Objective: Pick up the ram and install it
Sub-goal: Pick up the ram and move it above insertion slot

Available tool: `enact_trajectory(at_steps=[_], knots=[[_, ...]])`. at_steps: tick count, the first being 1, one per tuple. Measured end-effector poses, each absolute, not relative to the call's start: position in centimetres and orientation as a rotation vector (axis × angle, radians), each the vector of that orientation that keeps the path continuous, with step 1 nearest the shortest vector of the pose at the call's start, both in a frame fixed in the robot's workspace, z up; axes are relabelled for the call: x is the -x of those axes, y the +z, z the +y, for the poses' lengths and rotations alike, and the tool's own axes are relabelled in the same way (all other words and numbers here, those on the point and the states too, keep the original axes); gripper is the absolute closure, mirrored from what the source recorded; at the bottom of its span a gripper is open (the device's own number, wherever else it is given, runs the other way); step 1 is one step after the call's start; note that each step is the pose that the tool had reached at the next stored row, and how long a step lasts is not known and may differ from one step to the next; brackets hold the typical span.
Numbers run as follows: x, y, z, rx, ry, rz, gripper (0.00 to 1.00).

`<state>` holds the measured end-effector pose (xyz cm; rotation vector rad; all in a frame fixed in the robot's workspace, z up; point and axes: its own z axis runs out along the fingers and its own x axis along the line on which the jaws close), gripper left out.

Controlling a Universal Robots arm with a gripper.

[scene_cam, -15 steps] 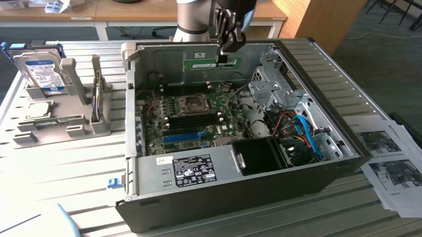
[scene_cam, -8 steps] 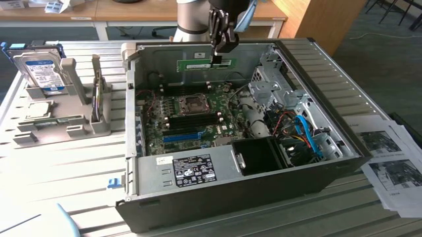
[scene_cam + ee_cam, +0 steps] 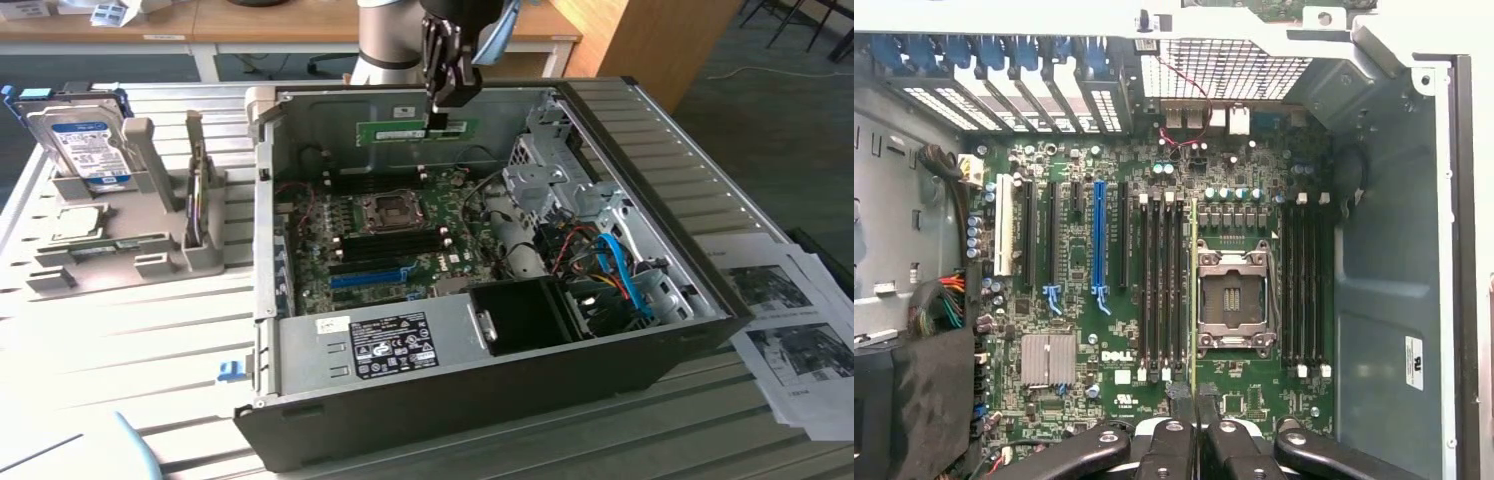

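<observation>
Gripper (image 3: 438, 118) clamped nearly closed on the ram (image 3: 394, 131), a thin flat green strip with dark chips, suspended above the open grey metal case (image 3: 667, 170), over the motherboard's (image 3: 1084, 160) long black slots (image 3: 1154, 280).

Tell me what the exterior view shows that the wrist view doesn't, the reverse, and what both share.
Exterior view: the hard drive on the exterior view's left of the case, papers on its right, and the ram's flat green face, held over the open case.
Wrist view: a straight-down look at the motherboard, with the white slot, heatsink and Dell mark; the ram appears edge-on beside the black slots.
Both: the hand shut on the ram, the CPU socket and the blue slot.
</observation>
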<state>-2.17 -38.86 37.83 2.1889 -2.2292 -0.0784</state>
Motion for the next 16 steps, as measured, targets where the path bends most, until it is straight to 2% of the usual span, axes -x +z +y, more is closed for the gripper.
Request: enact_trajectory(at_steps=[16], knots=[[2.2, 37.8, -40.0, -2.188, -0.078, -2.229, 0.89]])
